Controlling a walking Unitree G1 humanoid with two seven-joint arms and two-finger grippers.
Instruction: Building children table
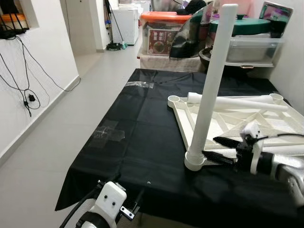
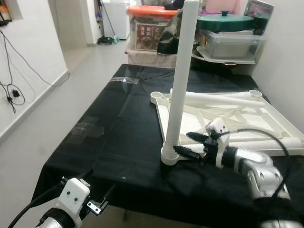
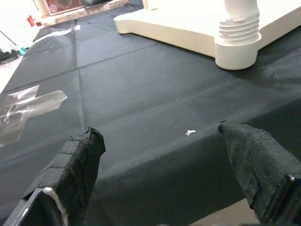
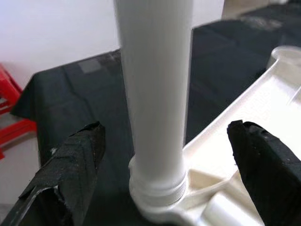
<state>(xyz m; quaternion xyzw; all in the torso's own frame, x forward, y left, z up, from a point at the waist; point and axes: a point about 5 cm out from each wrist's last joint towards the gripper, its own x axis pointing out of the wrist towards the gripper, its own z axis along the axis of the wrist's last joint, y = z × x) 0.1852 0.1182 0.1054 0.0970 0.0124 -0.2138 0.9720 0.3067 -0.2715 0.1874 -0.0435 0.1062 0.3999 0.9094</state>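
Note:
A white plastic table top (image 1: 237,121) lies upside down on a black cloth (image 1: 142,133). One white leg (image 1: 211,85) stands upright in its near corner socket (image 1: 194,161). Another white leg (image 1: 237,101) lies loose across the frame. My right gripper (image 1: 219,149) is open just right of the standing leg's base, its fingers (image 4: 263,169) on either side of the leg (image 4: 155,94) and not touching it. My left gripper (image 3: 169,165) is open low at the cloth's near edge, with nothing between its fingers.
The cloth covers a low platform; tape patches (image 1: 109,133) hold it down. Plastic storage boxes (image 1: 164,33) and a clear tub (image 1: 249,47) stand behind. A wall with hanging cables (image 1: 26,90) runs along the left, with grey floor (image 1: 61,128) between.

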